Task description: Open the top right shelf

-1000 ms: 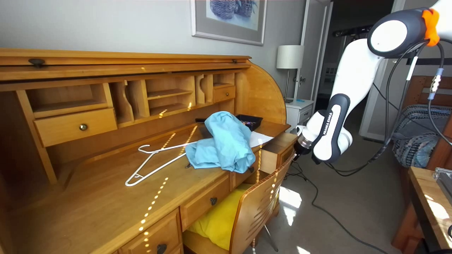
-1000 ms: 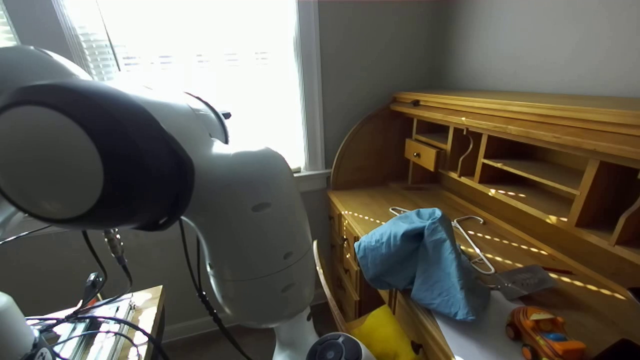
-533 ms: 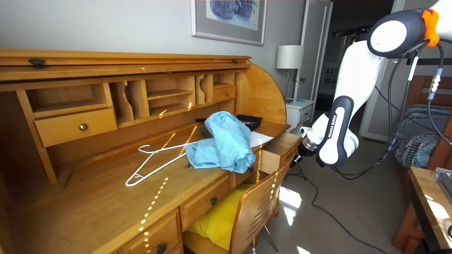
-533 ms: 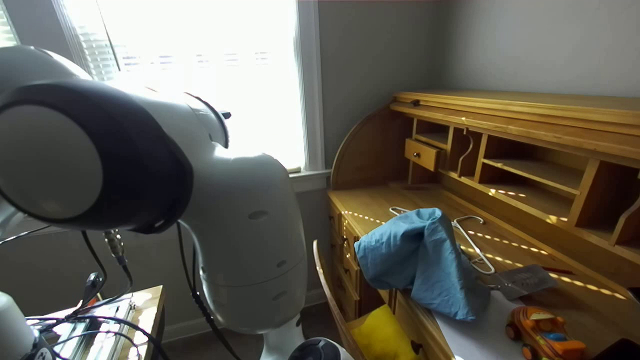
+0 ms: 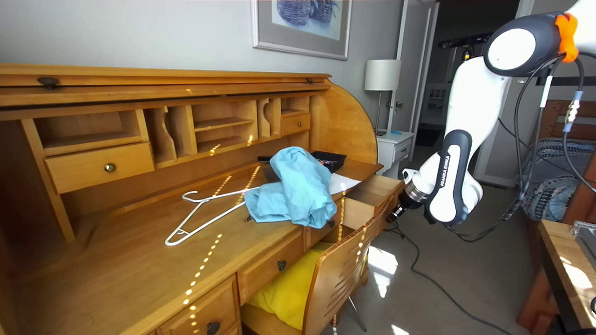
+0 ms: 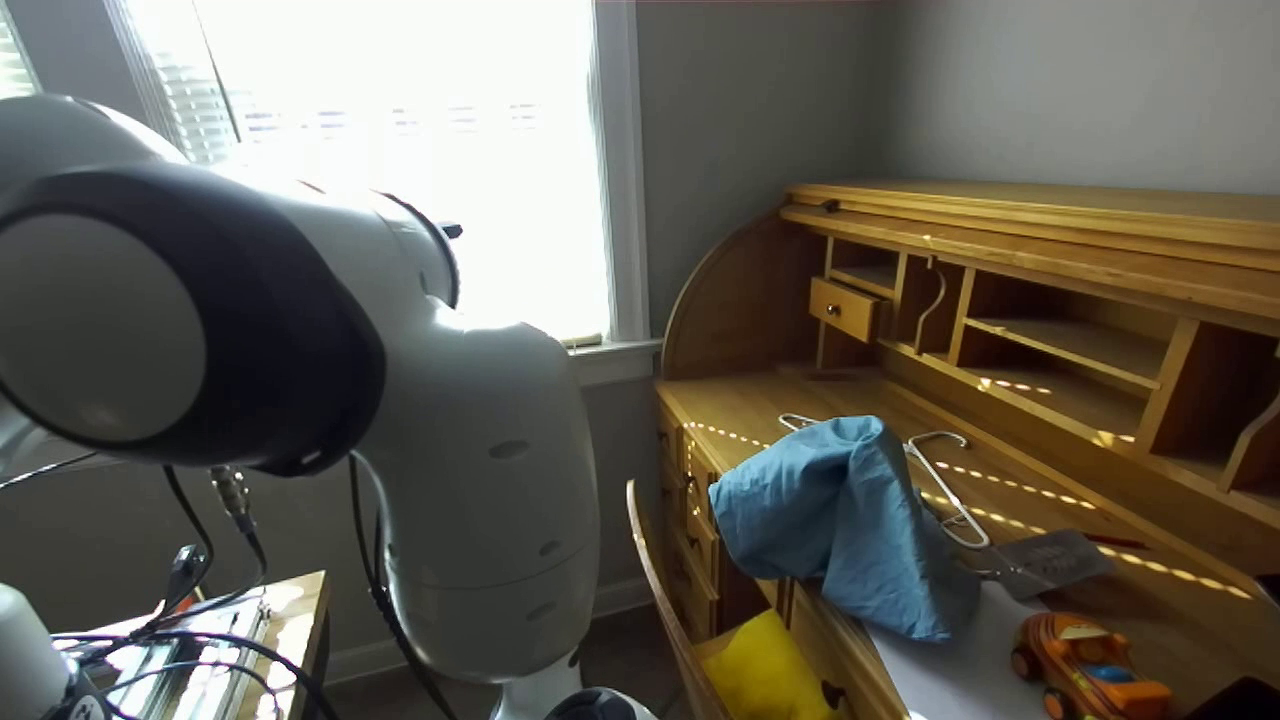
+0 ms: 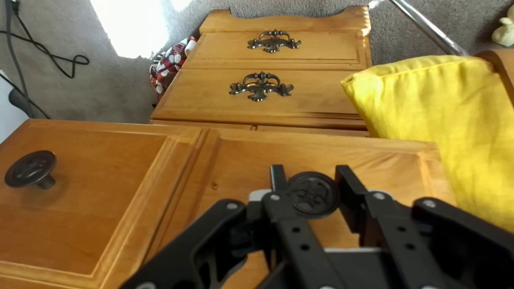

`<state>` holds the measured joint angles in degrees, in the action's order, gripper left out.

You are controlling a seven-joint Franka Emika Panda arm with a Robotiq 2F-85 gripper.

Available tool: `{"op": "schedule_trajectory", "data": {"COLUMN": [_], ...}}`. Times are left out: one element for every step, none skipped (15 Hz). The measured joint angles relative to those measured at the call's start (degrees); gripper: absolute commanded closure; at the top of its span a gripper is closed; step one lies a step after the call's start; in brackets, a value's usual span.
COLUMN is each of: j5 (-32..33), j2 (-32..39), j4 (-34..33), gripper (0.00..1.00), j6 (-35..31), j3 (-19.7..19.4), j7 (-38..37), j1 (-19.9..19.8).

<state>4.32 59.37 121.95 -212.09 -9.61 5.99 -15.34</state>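
Note:
The top right drawer (image 5: 356, 213), honey oak, stands pulled out from the desk's pedestal beyond the chair in an exterior view. My gripper (image 5: 390, 217) is at its front there, partly behind the chair back. In the wrist view my gripper (image 7: 310, 171) has its fingers on both sides of a dark round knob (image 7: 313, 194). It is shut on this knob, on the drawer's panelled front (image 7: 385, 168). A second dark knob (image 7: 30, 168) shows on a neighbouring panel at left. In an exterior view the gripper and this drawer are out of sight.
A wooden chair (image 5: 342, 260) with a yellow cushion (image 7: 433, 120) stands close beside the drawer. Lower drawers (image 7: 257, 96) with metal handles are below. A blue cloth (image 5: 298, 190), white hanger (image 5: 205, 223) and toy car (image 6: 1090, 665) lie on the desk. Cables (image 5: 447, 293) cross the floor.
My gripper has moved away from the desk, and the drawer has come out farther with it. The arm has shifted back and slightly lower; desk objects and chair have not moved.

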Motion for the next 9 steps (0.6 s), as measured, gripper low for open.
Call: {"op": "schedule_trajectory", "data": {"j5": [0.00,0.00,0.00,0.00,0.00,0.00,0.00,0.00,0.00], "j2": [0.11,0.19,0.30,0.41,0.50,0.60,0.66,0.66,0.66], "j4": [0.25,0.60,0.92,1.16,1.46,1.68,1.82,1.88,1.89], "gripper": [0.90,0.90,0.90,0.90,0.90,0.86,0.66,0.40,0.39], "j6": [-0.64,-1.32,-1.95,-2.53,-3.13,-3.65,-3.96,-4.07,-4.07], "j3": [-0.04,-0.09,-0.15,-0.19,-0.21,-0.23,-0.23,-0.23,-0.23], "j7": [0.00,0.00,0.00,0.00,0.00,0.00,0.00,0.00,0.00], "j1": [0.00,-0.01,-0.01,-0.01,-0.02,-0.04,-0.06,-0.08,-0.08]}}
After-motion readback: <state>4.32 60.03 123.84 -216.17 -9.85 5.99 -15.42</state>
